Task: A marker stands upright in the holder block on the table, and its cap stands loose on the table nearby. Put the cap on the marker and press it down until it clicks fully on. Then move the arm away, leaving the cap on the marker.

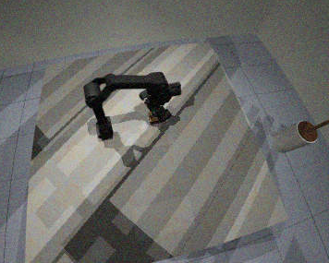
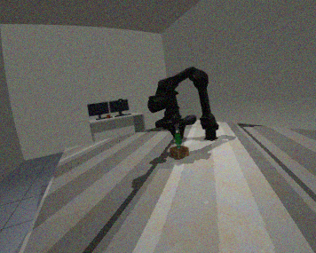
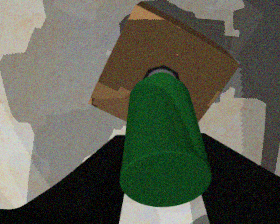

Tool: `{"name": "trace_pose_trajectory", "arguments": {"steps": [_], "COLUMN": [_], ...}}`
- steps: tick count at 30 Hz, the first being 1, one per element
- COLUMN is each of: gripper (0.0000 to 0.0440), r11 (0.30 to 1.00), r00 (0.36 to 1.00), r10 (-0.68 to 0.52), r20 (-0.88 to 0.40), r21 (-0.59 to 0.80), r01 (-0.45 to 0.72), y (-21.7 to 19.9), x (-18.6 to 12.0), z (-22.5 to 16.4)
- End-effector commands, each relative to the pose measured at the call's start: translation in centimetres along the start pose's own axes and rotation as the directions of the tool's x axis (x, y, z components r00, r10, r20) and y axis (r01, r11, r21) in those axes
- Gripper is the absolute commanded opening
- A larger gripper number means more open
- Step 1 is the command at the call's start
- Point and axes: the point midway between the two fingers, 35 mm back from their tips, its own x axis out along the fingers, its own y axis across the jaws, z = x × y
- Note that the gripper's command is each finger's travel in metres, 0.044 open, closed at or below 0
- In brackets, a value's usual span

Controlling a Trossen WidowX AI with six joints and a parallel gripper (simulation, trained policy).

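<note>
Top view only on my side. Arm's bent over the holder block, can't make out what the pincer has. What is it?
Observer: The green cap. In the wrist view it sits between the fingers of the pincer, which is shut on it.
Operator: Where's it pointing?
Observer: Exterior view shows it roughly upright, right above the brown holder block.
Operator: Clicked on?
Observer: Can't tell. The wrist view shows a grey and black rim peeking out past the cap's far end, but the cap hides the rest, so the seating isn't visible.
</note>
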Motion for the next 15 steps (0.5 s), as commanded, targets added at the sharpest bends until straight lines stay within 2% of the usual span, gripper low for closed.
{"name": "trace_pose_trajectory", "arguments": {"steps": [1,2,15], "gripper": [0.0053,0.0079,0.0145], "r11": [1.000,1.000,0.999], "r00": [0.999,0.999,0.998], "r10": [0.017,0.017,0.034], "r20": [-0.028,-0.034,-0.058], "r21": [-0.014,-0.016,-0.021], "r01": [-0.017,-0.018,-0.035], "y": [0.12,0.11,0.47], "x": [1.55,1.78,2.35], "z": [-0.31,-0.39,-1.08]}}
